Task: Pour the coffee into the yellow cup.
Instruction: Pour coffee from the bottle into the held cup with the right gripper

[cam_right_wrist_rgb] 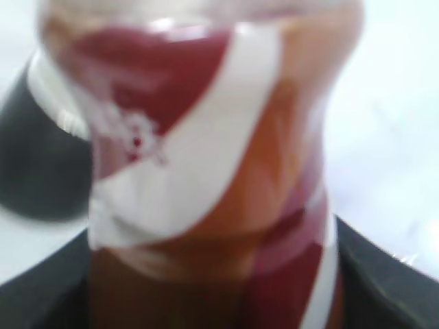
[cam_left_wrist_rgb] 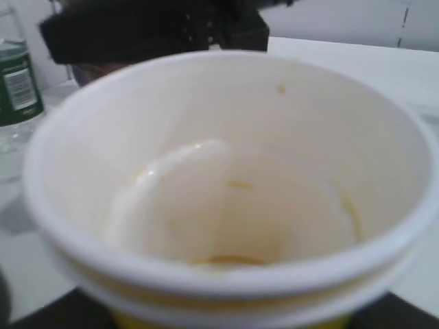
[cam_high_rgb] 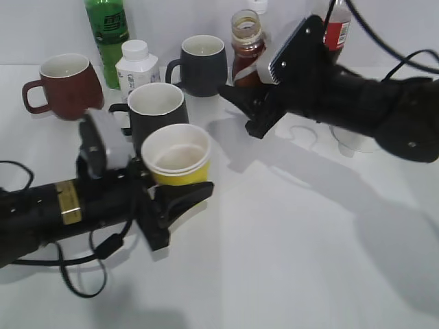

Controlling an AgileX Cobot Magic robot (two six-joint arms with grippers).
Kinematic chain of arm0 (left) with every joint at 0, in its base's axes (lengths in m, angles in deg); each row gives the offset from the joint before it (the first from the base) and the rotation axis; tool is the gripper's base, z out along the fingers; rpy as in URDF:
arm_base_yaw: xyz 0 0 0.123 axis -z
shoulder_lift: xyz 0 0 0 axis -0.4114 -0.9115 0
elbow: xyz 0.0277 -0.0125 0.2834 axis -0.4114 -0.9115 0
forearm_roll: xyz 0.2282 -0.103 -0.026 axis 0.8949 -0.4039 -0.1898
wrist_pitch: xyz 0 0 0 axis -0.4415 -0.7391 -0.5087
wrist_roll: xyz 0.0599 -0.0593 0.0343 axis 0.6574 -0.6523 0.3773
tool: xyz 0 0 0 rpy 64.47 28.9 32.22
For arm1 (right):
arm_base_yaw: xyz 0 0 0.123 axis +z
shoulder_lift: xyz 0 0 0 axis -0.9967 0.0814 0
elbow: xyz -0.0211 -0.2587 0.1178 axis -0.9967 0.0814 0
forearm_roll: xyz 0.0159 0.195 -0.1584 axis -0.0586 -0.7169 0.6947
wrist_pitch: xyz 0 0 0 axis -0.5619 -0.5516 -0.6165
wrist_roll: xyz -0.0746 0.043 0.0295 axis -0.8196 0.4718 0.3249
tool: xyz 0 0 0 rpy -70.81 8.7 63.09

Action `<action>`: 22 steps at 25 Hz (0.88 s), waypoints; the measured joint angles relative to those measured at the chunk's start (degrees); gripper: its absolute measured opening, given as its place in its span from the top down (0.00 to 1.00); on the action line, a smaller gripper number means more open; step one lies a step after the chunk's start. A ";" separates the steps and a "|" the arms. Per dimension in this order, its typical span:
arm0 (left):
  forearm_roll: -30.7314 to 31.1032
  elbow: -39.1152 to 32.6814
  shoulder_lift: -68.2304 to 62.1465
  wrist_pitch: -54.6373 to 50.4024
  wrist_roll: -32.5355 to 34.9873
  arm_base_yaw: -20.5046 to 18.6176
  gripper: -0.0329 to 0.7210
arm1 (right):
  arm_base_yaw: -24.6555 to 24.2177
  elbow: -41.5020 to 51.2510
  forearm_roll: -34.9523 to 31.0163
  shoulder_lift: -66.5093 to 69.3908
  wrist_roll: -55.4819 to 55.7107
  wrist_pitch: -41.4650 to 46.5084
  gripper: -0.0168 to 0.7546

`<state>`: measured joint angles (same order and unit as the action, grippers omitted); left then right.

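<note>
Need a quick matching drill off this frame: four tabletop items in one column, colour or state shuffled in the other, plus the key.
Items
1. paper cup
2. coffee bottle
3. mug at far left
4. tall bottle at back left

States
A. green, standing untouched
B. dark red, handle to the left
C. yellow, between the left gripper's jaws
D. brown, uncapped, right gripper holding it

Pairs: 1-C, 2-D, 3-B, 4-A

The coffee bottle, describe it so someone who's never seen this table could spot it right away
Look to the back row of the white table, right of the dark grey mug. The coffee bottle is there, uncapped, held in the right gripper. Unlike the green bottle and the white pill bottle, it is brown and curvy, with a red-and-white swirl label.
</note>
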<state>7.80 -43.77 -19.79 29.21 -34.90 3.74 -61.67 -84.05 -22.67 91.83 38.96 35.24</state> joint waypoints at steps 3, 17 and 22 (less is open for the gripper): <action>0.11 2.44 -0.05 -3.11 -0.91 2.03 0.43 | 0.00 0.00 2.68 -2.48 -4.89 2.69 0.33; 0.84 5.98 -0.05 -9.11 -1.57 5.43 0.43 | 0.00 0.00 9.85 -3.98 -29.74 7.50 0.33; 1.05 8.04 -0.05 -13.70 -1.88 6.35 0.44 | 0.00 0.00 9.95 -3.98 -37.79 8.29 0.33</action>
<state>8.85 -35.73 -19.84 15.50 -36.78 10.09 -61.67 -84.05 -12.72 87.84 1.17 43.53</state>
